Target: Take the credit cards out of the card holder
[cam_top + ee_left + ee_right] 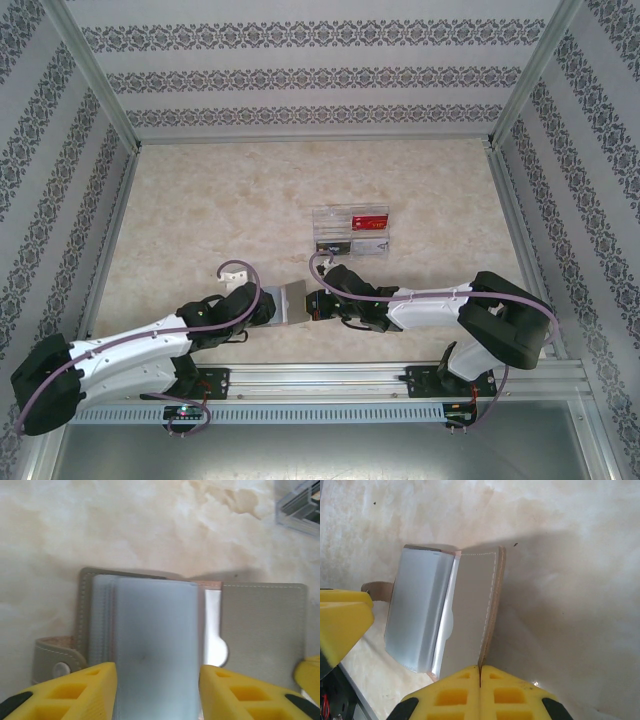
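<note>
Nearly done | three credit cards (pixel 370 220) lie in far clear tray (pixel 330 212) | open card holder (pixel 290 302) near centre, sleeves (pixel 155 630) look empty | left gripper (pixel 158 690) part open above sleeves, right gripper (pixel 480 680) clamps cover (pixel 470 610)

Card holder (pixel 262 630) open on counter (pixel 200 220).
Grey stitched panels spread; red credit card (pixel 370 220) lies well apart.

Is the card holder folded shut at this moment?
No: the card holder lies open, its grey cover swung aside from the stack of clear sleeves.
</note>
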Robot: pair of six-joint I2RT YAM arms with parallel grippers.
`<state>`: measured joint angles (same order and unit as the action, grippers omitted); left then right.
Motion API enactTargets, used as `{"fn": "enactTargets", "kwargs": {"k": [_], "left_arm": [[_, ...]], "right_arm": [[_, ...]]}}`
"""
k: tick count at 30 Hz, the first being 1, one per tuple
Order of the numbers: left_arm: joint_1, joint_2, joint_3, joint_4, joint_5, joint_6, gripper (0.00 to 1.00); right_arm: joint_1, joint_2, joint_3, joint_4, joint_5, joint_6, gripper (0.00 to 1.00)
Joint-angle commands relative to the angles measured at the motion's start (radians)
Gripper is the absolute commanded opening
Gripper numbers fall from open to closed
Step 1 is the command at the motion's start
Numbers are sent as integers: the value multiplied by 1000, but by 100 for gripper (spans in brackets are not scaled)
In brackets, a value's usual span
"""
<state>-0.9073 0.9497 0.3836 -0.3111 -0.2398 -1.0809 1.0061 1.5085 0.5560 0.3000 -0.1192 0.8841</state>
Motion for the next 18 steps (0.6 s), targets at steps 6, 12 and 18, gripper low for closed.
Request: {"fn": "enactTargets", "kwargs": {"k": [6,12,18], "left_arm": [[16,59,-14,-5,-6,-8,47],[17,75,-25,60,27,7,47],[16,83,-33,83,43,9,47]], "right_arm": [[11,15,12,12,14,-4,0],[11,18,13,13,11,-1,0],[11,19,13,13,8,-1,0]]}}
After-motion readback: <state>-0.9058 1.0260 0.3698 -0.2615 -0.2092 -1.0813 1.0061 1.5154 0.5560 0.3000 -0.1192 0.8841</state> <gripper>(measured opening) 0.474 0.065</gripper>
